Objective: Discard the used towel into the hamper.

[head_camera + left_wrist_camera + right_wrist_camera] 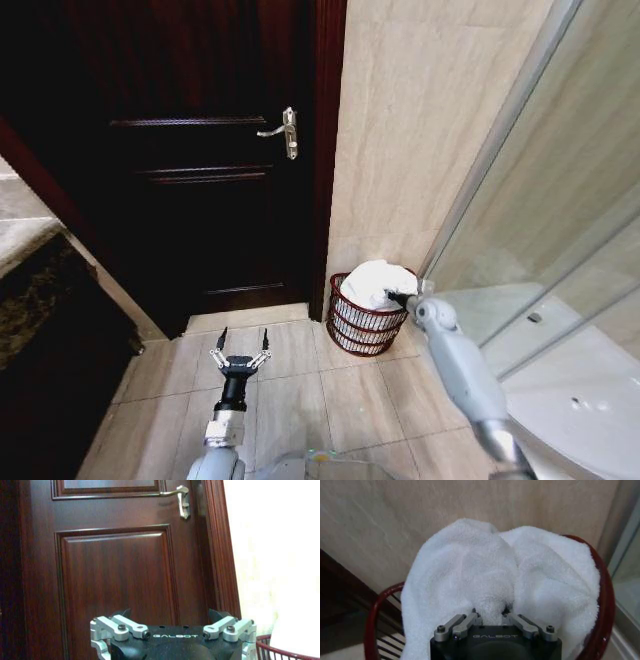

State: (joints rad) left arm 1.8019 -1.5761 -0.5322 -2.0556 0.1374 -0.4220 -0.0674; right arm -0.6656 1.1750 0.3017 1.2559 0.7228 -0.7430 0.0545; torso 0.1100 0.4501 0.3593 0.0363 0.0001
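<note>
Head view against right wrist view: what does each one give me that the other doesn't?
Head view alone: the dark door with its handle, the floor tiles, the glass shower panel, and the left claw open, low over the floor. Right wrist view alone: the right claw shut on a fold of the towel. Both: white towel heaped in the hamper, against the beige wall.

Hamper: reddish-brown wire basket on tiled floor, against beige wall beside dark wooden door. White towel heaped inside, rising above rim. Right gripper at towel's edge over hamper. Left gripper low above floor, jaws spread wide.
</note>
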